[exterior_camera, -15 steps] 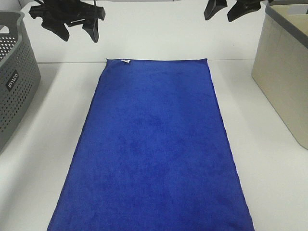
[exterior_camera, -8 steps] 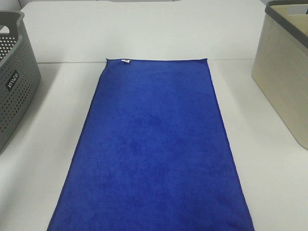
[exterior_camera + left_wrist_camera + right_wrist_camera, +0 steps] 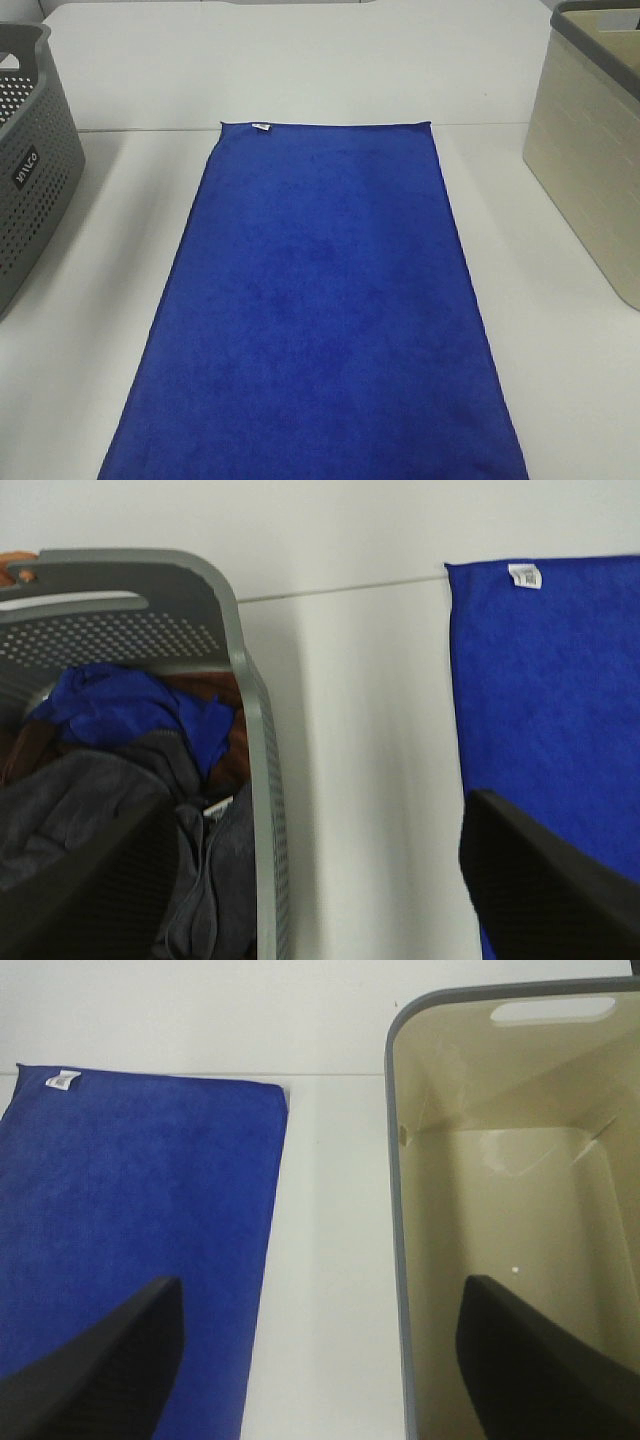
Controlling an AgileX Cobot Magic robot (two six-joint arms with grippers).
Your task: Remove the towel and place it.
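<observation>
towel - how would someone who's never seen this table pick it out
On the white table, look between the grey perforated basket on the left and the beige bin on the right. The towel lies flat between them: a long royal-blue plush rectangle, with a small white tag at a far corner.

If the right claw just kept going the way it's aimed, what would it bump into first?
Probably the bare white table in the gap between the blue towel and the beige basket. The right gripper looks open, straddling that strip, though depth is hard to judge.
</observation>
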